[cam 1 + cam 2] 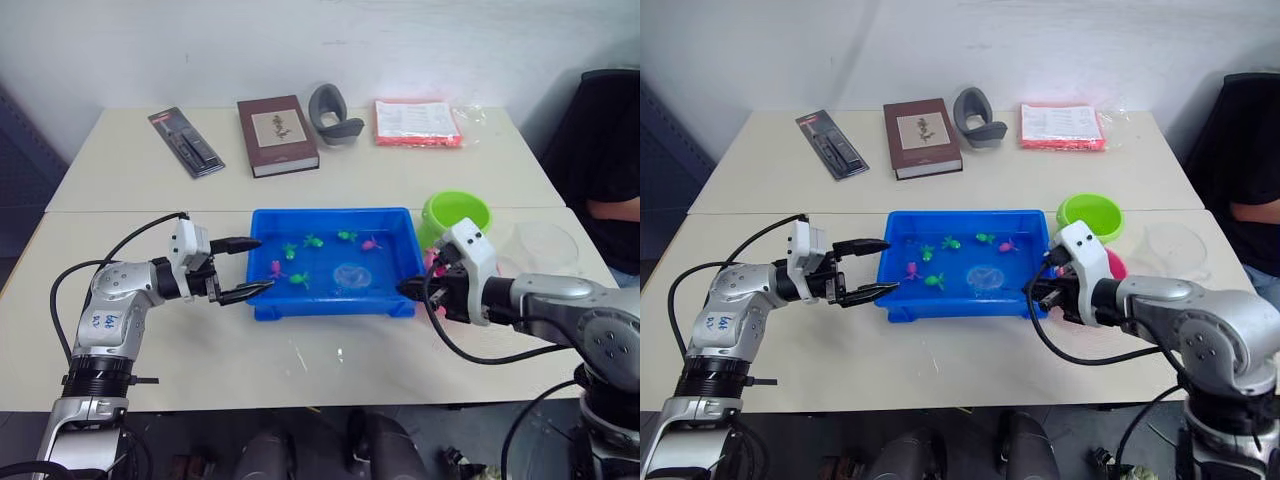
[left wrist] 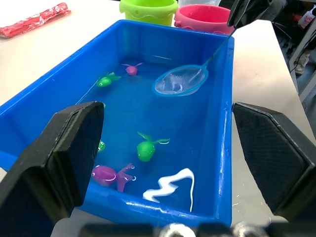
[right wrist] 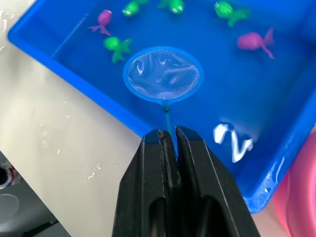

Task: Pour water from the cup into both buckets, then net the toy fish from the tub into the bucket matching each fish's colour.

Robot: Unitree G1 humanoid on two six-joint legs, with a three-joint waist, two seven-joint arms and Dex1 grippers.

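From the head, the tub is sitting near the worktop's middle, the left gripper waiting beside it with fingers spread. At the right wrist, the right gripper is pinching the net, its hoop lying inside the tub among the toy fish.

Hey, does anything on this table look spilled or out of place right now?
Some water has spilled: droplets and wet streaks glisten on the table just in front of the tub. Otherwise things look orderly; the right claw holds the net in the tub.
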